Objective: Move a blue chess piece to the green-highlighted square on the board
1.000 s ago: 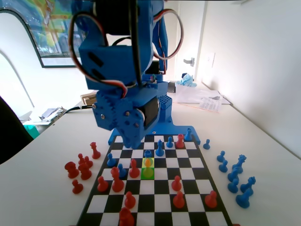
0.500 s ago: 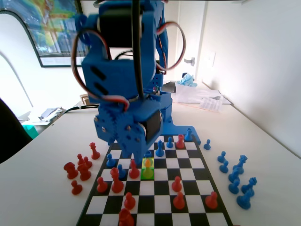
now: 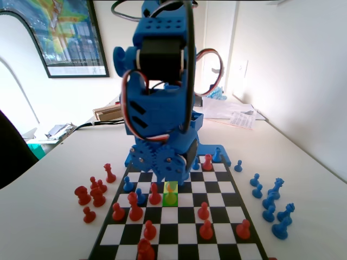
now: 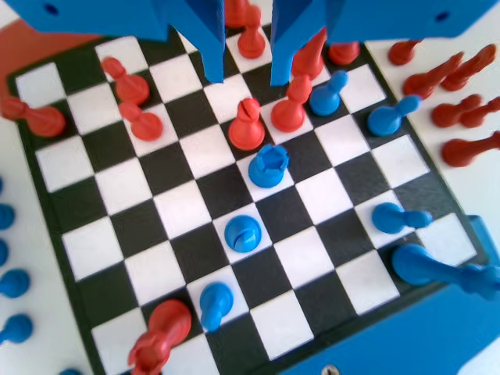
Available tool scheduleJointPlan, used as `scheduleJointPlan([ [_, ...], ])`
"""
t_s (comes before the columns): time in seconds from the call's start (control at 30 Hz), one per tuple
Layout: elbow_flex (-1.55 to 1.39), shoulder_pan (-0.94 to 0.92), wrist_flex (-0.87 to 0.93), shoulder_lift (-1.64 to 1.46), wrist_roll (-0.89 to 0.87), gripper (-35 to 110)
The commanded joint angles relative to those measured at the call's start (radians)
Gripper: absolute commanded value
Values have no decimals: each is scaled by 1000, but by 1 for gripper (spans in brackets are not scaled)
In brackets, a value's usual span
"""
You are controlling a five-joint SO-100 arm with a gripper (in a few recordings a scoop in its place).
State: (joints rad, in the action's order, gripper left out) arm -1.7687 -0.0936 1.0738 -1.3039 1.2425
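The blue arm (image 3: 162, 114) hides the board's (image 3: 227, 238) far squares behind the green-highlighted square (image 3: 170, 198).

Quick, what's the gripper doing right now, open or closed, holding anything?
Gripper: open, nothing between its jaws, raised above the board.

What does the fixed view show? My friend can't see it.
A small pawn stands on the green-highlighted square of the board, with the blue arm's gripper hanging low just behind it. Red pieces crowd the left, blue pieces the table at right.
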Motion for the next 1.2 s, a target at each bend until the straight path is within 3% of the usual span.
scheduleJointPlan([
  [0.0,-11,-6,-8,-25,3,11],
  [1.17,-78,-23,-110,-2,89,10],
])
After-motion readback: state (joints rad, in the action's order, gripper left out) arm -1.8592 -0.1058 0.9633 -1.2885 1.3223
